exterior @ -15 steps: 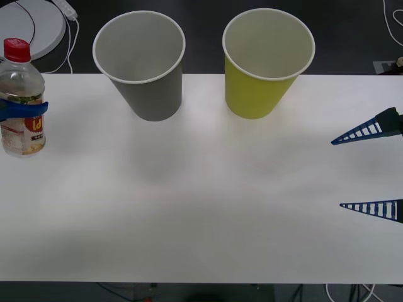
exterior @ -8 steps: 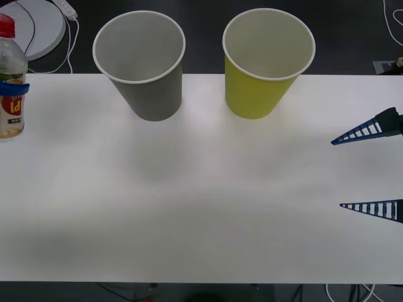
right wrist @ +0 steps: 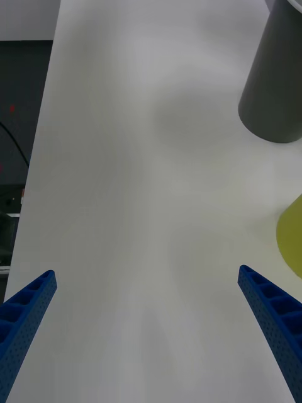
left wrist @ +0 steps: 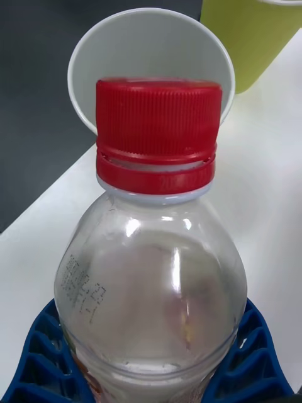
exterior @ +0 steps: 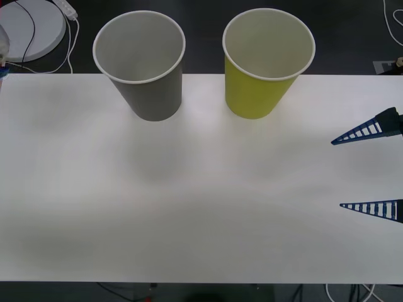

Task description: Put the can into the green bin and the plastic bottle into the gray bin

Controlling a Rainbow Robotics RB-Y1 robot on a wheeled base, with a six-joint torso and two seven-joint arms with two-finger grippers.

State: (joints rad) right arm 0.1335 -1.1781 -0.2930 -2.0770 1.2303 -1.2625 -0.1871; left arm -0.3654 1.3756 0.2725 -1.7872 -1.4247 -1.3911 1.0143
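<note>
The plastic bottle (left wrist: 151,252) is sitting upright in the left pincer (left wrist: 151,359), whose blue ribbed fingers (left wrist: 38,359) are hugging its clear body from both sides, so it's pinching the bottle. Its red cap (left wrist: 157,135) is on and pointing up, and beyond it the gray bin (left wrist: 151,56) is showing its pale inside, with the green bin (left wrist: 248,38) just past that. In the front view both bins are standing upright side by side at the far edge of the white desk (exterior: 201,207), gray bin (exterior: 141,66) on the left, green bin (exterior: 267,63) on the right, apart from each other. The right pincer (exterior: 368,170) is hanging over the right edge of the desk with its fingers spread wide, holding nothing.
</note>
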